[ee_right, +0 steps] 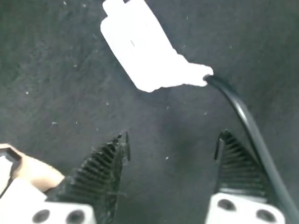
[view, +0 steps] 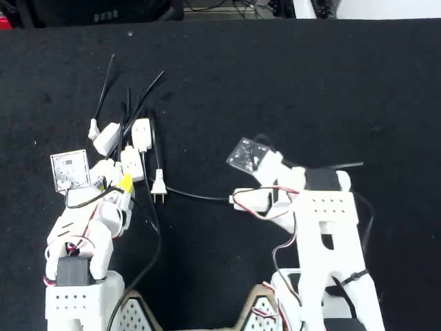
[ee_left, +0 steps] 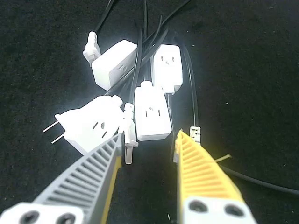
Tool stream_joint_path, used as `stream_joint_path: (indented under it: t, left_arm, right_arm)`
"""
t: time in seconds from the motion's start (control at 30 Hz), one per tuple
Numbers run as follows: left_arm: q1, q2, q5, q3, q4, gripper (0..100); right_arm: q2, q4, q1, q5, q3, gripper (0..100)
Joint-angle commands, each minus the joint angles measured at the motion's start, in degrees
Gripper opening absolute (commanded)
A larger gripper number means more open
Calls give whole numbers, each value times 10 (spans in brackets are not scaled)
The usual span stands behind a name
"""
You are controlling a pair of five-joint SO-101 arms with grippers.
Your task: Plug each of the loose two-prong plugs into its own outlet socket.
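Several white outlet sockets [ee_left: 150, 109] lie bunched with their black cords at the table's left [view: 132, 163]. Among them sits a white block with two bare prongs [ee_left: 86, 123]. My left gripper [ee_left: 149, 137] is open just short of the bunch, its grey and yellow fingers [ee_left: 198, 163] either side of a small white plug [ee_left: 128, 137]. A loose two-prong plug [view: 158, 185] lies to the right of the bunch, and its cord runs back toward the bunch. My right gripper [ee_right: 170, 140] is open above the mat, a white cord-end block [ee_right: 145, 46] just ahead of it.
Black cords [view: 138, 103] fan out behind the sockets. A thick black cord [ee_right: 247, 126] passes beside one right finger. A circuit board sits at the left arm's wrist. Black mat [view: 310, 89] stretches bare across the far right.
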Motion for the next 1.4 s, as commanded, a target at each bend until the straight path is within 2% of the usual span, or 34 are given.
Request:
stream_joint_path:
  t: [0.0,0.27,0.33,0.43,0.57,0.63,0.7,0.87,0.93,1.13,1.37]
  left_arm:
    - [-4,-4,-5,-14,-3,188]
    - [-4,-4,-5,-14,-3,188]
    - [-4,-4,-5,-15,-3,188]
    - [-4,-4,-5,-15,-3,188]
    - [-4,-4,-5,-15,-3,188]
    - [-4,-4,-5,-15,-3,188]
    - [-4,-4,-5,-15,-3,188]
    - [-28,-4,-5,-18,-3,188]
    - [-48,-4,-2,-20,-3,188]
    - [-60,-4,-1,-20,-3,188]
    - [-60,-4,-1,-20,-3,188]
  right_arm:
    - [0,-3,-35,6,-2,286]
    - [0,210,-54,7,-131,286]
    - [1,265,-55,32,-185,286]
    - [4,271,-76,42,-224,286]
    - [5,268,-178,44,-202,286]
    - [5,251,-227,44,-190,286]
    - [5,188,-244,45,-161,286]
    - [6,-39,-220,55,-41,289]
    - [6,-89,-202,103,-2,289]
    - [6,-111,-170,186,44,289]
    - [20,-112,-148,212,41,289]
